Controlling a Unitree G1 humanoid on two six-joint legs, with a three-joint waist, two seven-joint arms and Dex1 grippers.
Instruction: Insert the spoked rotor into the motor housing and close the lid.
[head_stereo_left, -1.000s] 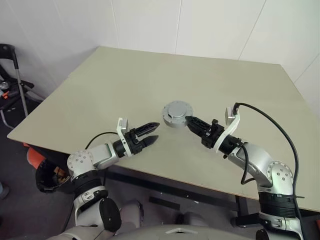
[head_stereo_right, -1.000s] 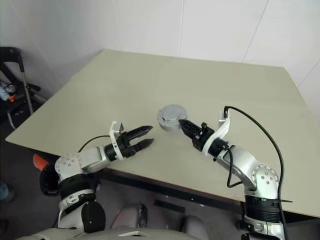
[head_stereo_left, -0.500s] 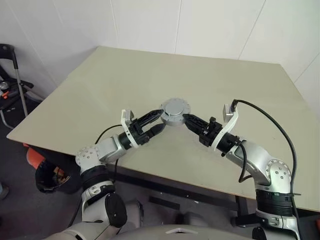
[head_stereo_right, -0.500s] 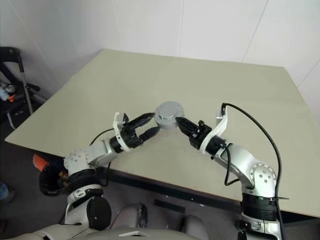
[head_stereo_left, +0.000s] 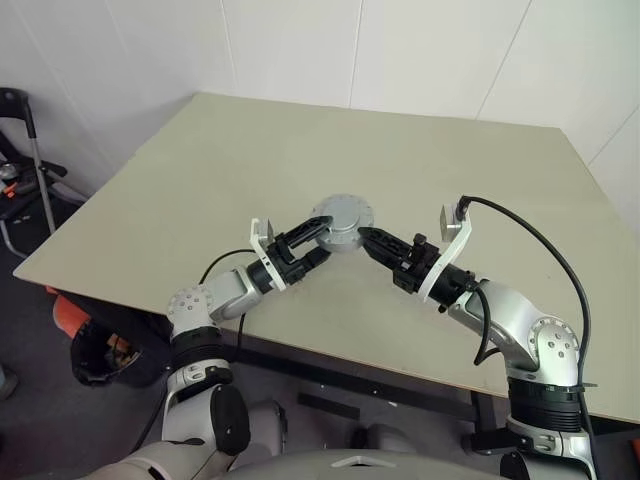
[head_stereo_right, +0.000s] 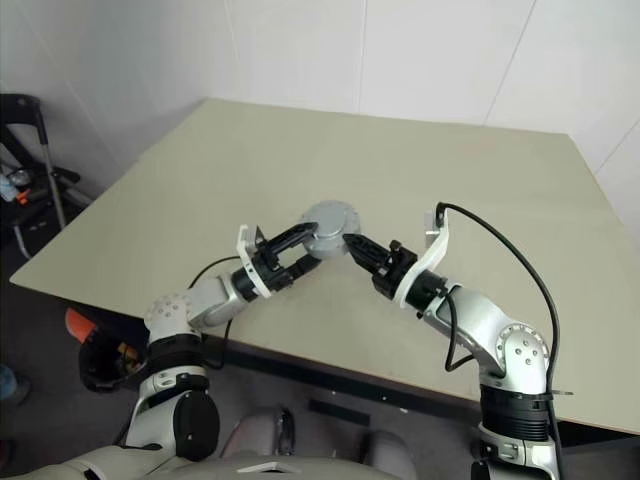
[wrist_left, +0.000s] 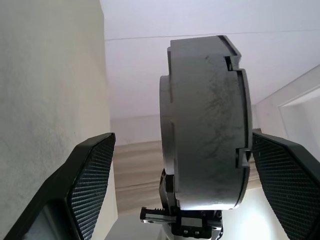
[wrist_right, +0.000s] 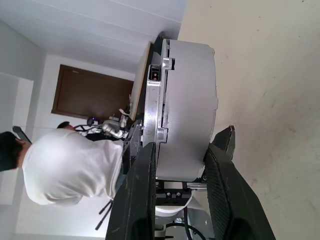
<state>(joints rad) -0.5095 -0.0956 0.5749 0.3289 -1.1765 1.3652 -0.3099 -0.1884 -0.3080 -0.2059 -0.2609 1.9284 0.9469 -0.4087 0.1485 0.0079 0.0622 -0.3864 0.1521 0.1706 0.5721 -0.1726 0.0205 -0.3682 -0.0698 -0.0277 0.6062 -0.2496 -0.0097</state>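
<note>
Motor housing w/ lid on was held off the table, pinched across top & bottom faces by R gripper. L gripper fully spread, straddling its rim, not closed. Looked rigid, heavy, smooth metal; grip the flat faces or rim.

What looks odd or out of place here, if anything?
Nothing looks spilled or damaged. The closed grey motor assembly is held up off the table, gripped at its edge by the right gripper. The left gripper stands open around its other side.
</note>
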